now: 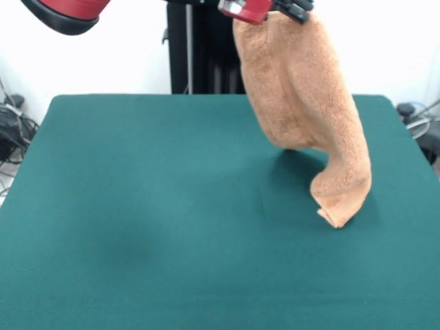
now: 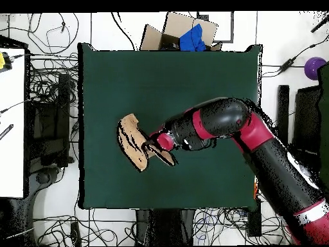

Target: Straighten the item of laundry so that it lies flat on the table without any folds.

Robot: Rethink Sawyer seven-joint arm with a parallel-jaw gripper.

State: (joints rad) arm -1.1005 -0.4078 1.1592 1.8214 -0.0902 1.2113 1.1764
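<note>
The item of laundry, an orange-tan terry towel, hangs bunched from my gripper at the top edge of the front view. Its lower end folds over and rests on the dark green table, right of centre. From overhead the towel shows as a narrow crumpled shape left of the table's middle, and the gripper is right beside it, shut on its upper part. The fingers themselves are partly in view.
My red and black arm reaches across the table's right half. Off the table lie a cardboard box with something blue, a white desk, a purple ball and many cables.
</note>
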